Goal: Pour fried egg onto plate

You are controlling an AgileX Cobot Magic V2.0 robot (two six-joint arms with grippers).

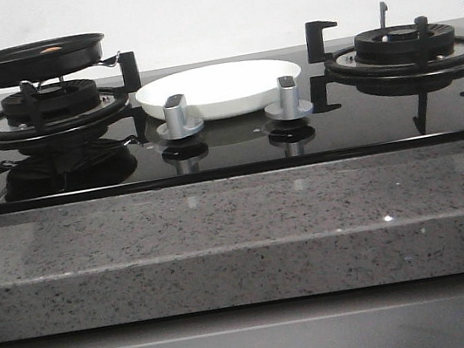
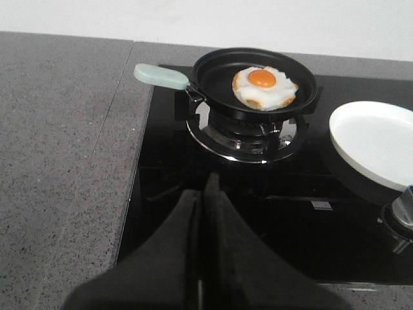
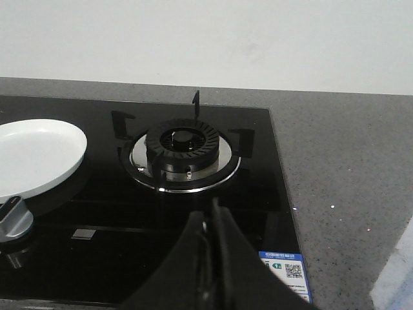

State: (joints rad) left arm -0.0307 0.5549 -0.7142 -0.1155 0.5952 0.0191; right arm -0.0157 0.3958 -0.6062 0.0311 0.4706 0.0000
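The fried egg [image 2: 264, 87], white with an orange yolk, lies in a black frying pan [image 2: 213, 74] on the left burner; only a sliver of it [image 1: 52, 50] shows over the pan rim [image 1: 29, 60] in the front view. The pan has a pale green handle [image 2: 160, 76]. The empty white plate [image 1: 218, 88] sits on the hob between the burners, also in the left wrist view [image 2: 374, 142] and right wrist view [image 3: 35, 155]. My left gripper [image 2: 204, 190] is shut and empty, well short of the pan. My right gripper [image 3: 210, 216] is shut and empty before the right burner [image 3: 184, 148].
Two silver knobs [image 1: 179, 120] [image 1: 288, 101] stand in front of the plate. The right burner [image 1: 406, 45] with black pan supports is bare. The black glass hob [image 1: 227, 144] sits in a grey speckled counter [image 1: 242, 234]. A white wall is behind.
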